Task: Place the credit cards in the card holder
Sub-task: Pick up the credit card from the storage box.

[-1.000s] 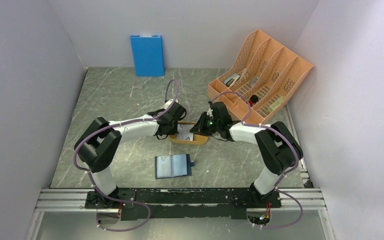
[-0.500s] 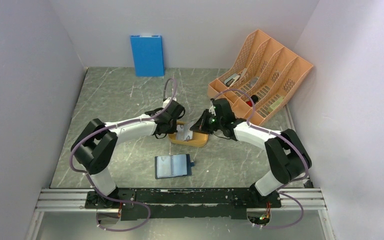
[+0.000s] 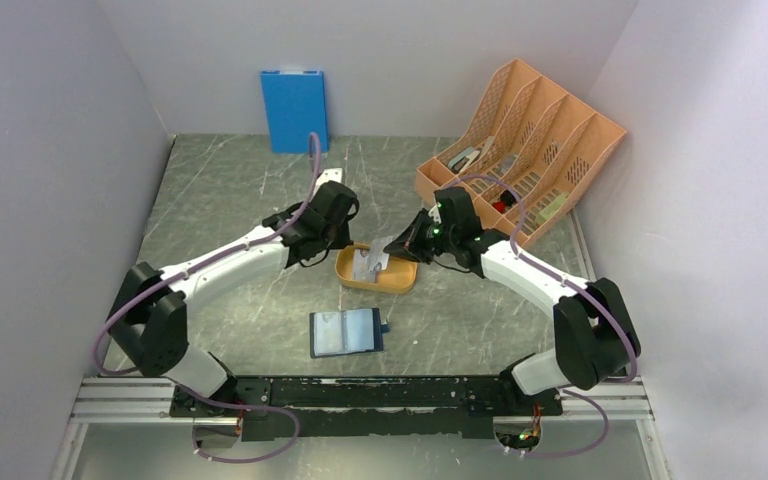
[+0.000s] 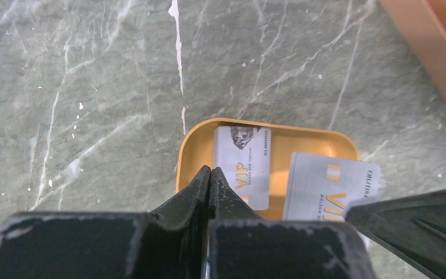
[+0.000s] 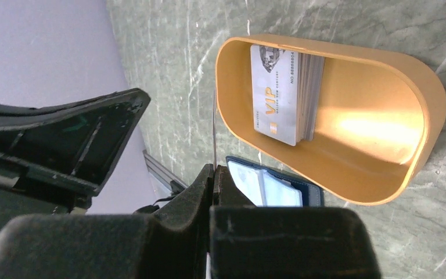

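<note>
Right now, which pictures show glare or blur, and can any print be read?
Right wrist view: a bright glare patch inside the orange tray; the right gripper is blurred close up. Left wrist view: VIP print on the credit cards is sharp. Top view: evenly lit, print too small to read.

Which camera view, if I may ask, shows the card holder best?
Top external: the card holder lies open and fully visible. The right wrist view catches only part of it beyond the orange tray; the left wrist view misses it.
</note>
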Controlling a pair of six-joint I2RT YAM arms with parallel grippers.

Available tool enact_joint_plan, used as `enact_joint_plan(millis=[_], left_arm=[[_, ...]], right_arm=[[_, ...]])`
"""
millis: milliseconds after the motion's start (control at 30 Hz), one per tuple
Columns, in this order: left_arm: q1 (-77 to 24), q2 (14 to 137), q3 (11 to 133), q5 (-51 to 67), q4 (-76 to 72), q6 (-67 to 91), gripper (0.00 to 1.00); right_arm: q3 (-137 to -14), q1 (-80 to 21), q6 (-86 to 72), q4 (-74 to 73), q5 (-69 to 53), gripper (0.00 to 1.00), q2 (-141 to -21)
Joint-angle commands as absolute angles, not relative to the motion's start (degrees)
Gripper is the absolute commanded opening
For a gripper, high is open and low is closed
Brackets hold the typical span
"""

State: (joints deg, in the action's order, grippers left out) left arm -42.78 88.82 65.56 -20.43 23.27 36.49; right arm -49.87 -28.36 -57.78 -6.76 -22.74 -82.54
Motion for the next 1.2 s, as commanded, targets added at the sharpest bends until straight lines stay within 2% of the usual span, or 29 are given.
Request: enact_joint_plan(millis=[0,267,333,500,633,733,933,1167], left_arm=[[-42.3,85.1,63.9,-21.4,23.8,37.7,0.05],[-42.3,76.1,57.9,-19.8,23.2,40.7,0.05],[-42.2,71.5,56.1,-19.0,23.4,41.8,0.09],[-42.1,56.0,48.0,-11.5,16.8,42.2,0.29],[-42.1,44.4,40.1,-1.1,6.9,42.7,0.62],[-42.1,39.4,36.2,6.7,-2.4,43.9,0.77],[-42.1,41.1,36.4,19.1,-13.9,45.5,0.80],[-42.1,40.1,33.5,22.9,-23.8,47.9,0.79]], right_arm=[[-48.8,-27.7,-59.4,-5.3,-24.1,0.00,-81.3],[-41.0,-27.2,-59.5,18.6,-38.1,0.00,-78.2],[-39.6,-26.6,-59.1,23.0,-43.2,0.00,-77.2],[-35.0,-26.2,-60.3,33.3,-53.1,0.00,-70.5],[-32.3,-26.3,-64.7,41.0,-57.1,0.00,-64.5],[-31.6,-26.5,-67.8,45.9,-59.1,0.00,-61.2],[-32.7,-27.2,-70.4,50.1,-61.2,0.00,-59.0],[-31.8,-27.3,-74.1,55.2,-61.0,0.00,-58.9]])
